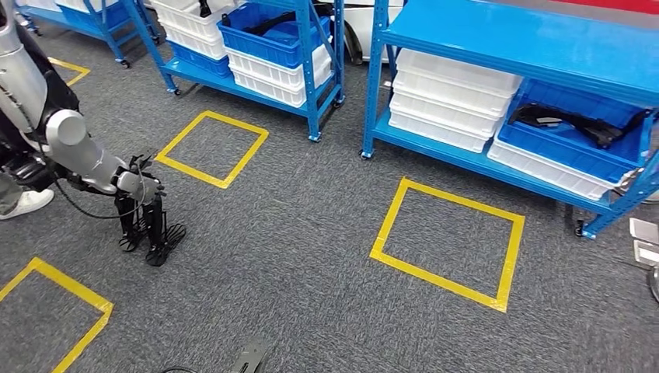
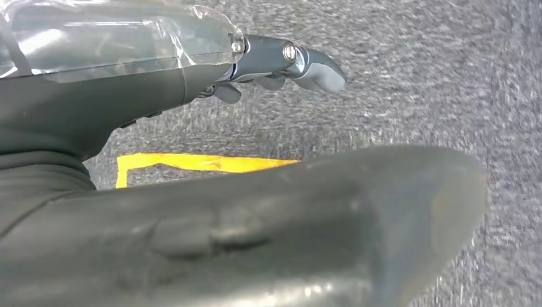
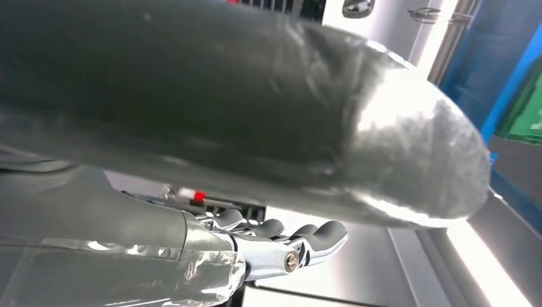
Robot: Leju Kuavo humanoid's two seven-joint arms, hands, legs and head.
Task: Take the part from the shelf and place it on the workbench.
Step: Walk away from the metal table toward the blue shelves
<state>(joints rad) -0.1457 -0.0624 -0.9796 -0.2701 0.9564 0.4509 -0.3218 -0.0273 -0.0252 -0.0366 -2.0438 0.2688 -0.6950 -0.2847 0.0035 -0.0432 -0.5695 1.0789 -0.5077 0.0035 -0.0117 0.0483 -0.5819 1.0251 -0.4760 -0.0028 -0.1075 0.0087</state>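
Observation:
A black elongated part [image 1: 579, 124] lies in a blue bin [image 1: 571, 151] on the lower level of the blue shelf [image 1: 497, 47] at the right. More black parts [image 1: 268, 23] lie in a blue bin on the left shelf [image 1: 311, 85]. My left hand [image 1: 148, 225] hangs above the carpet, holding nothing. In the left wrist view its fingers [image 2: 281, 61] stretch out over grey carpet. My right hand [image 3: 281, 246] has its fingers [image 3: 319, 233] loosely extended with nothing in them, in front of blurred metal surfaces.
White bins [image 1: 451, 101] are stacked on both shelves. Yellow tape squares [image 1: 449, 242] mark the grey carpet, one in front of each shelf. A white shoe [image 1: 27, 203] stands at the far left edge. The shelves stand on castors [image 1: 365, 154].

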